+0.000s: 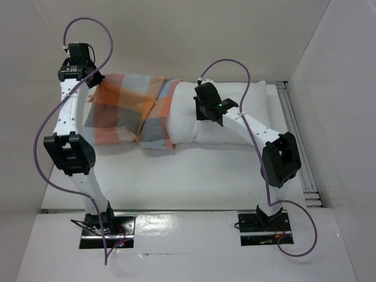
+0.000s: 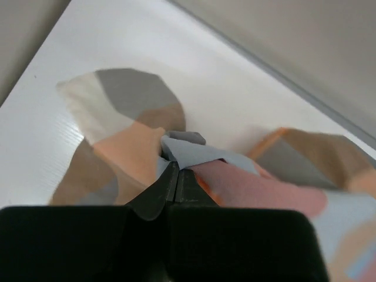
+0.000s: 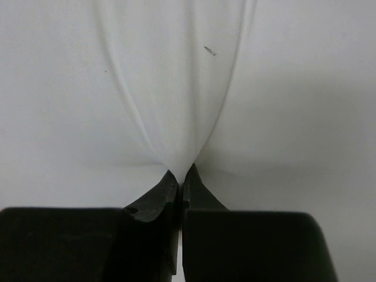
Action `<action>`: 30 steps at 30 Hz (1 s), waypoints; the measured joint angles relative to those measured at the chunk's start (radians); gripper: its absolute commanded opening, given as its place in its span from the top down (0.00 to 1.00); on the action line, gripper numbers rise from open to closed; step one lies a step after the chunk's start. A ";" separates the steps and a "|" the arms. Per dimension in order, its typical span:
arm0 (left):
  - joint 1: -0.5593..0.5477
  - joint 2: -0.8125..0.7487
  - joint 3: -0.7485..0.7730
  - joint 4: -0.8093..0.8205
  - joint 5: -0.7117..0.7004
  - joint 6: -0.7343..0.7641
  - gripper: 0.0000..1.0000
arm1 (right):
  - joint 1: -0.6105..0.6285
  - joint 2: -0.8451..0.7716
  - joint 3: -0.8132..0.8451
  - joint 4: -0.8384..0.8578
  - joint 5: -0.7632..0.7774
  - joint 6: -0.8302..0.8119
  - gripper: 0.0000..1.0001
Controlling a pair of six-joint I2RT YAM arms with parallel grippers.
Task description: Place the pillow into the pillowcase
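Left hand (image 2: 177, 167) is pinched shut on a bunched fold of the pillowcase (image 1: 126, 111), at its far left corner. Blue and orange cloth wads up right at the tips. My guess is that corner is held up and moved fast to pull the case over the pillow.

Right hand (image 3: 181, 171) is clamped on a tuck of the pillow (image 1: 257, 100). White fabric puckers into the tips, with creases fanning upward. The pinch sits on the top face, toward the pillow's left half, which looks like a grip for shoving it left toward the case.

The pillow lies across the far right of the tabletop (image 1: 176, 176). Its left end meets the case's open end, and checked cloth overlaps it there. Can't tell if that end is inside or only under the flap. Most of the pillow is bare, so insertion is barely begun.

Left arm is stretched far forward along the left side, wrist tipped down. Right arm is bent at the elbow, forearm angling in and left over the pillow, hand pointing down into it.
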 measured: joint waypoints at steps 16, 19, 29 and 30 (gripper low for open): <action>-0.259 -0.107 -0.085 -0.048 -0.010 0.060 0.40 | 0.018 -0.021 -0.008 -0.033 0.036 0.006 0.25; -0.459 -0.166 -0.068 -0.018 -0.012 0.066 0.36 | 0.020 -0.058 -0.030 -0.033 0.044 0.013 0.04; -0.648 0.014 -0.128 -0.074 -0.206 0.021 0.31 | -0.139 -0.304 -0.049 -0.074 0.095 0.034 0.01; -0.652 0.041 -0.127 -0.086 -0.237 0.019 0.31 | -0.187 -0.315 -0.050 -0.077 0.091 0.037 0.01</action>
